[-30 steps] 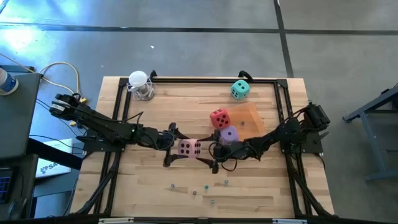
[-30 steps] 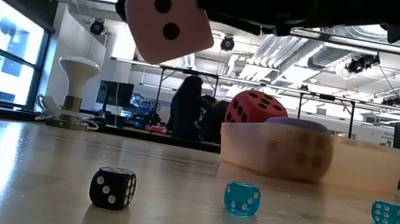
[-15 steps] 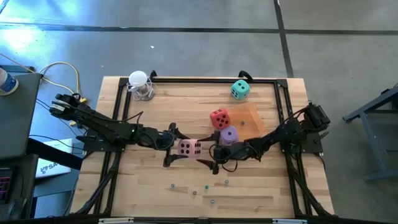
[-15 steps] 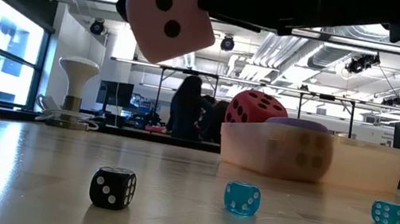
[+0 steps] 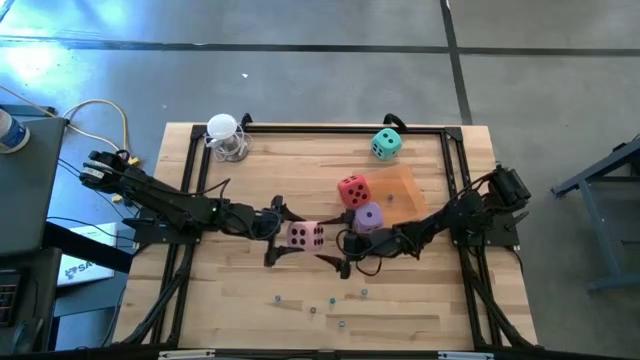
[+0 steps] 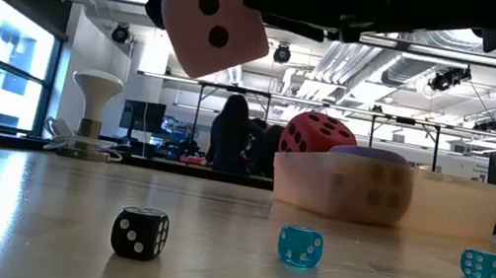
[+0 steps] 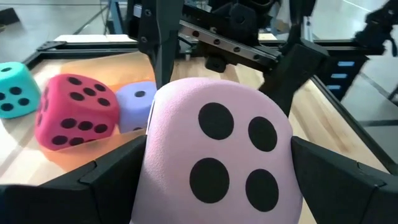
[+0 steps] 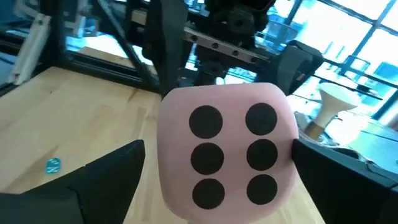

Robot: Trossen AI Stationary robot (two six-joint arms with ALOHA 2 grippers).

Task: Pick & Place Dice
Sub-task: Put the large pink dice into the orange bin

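Your left gripper (image 5: 283, 236) pinches the pink die (image 5: 305, 237) between its two fingers (image 7: 93, 180), holding it up off the table (image 5: 300, 160) near the middle; the low view shows clear air under it. Your right gripper (image 5: 338, 250) faces it from the other side with its jaws spread wide on either flank of the same die, touching nothing that you can confirm.

The risk lies in the handover. If you release the left side before the right jaws have pressed onto the die, it drops, and a soft cube with rounded corners will likely bounce and roll, perhaps in among the small dice (image 6: 299, 246) lying at the near edge. If the right jaws close off-centre, the die may twist out or squeeze sideways against the left fingers.

Just beyond the right gripper, the purple die (image 5: 369, 216) and the red die (image 5: 352, 190) sit on the orange tray (image 5: 405, 190); a low swing of the right arm could knock them off. The teal die (image 5: 386, 143) stands well apart at the far edge, safe for now.
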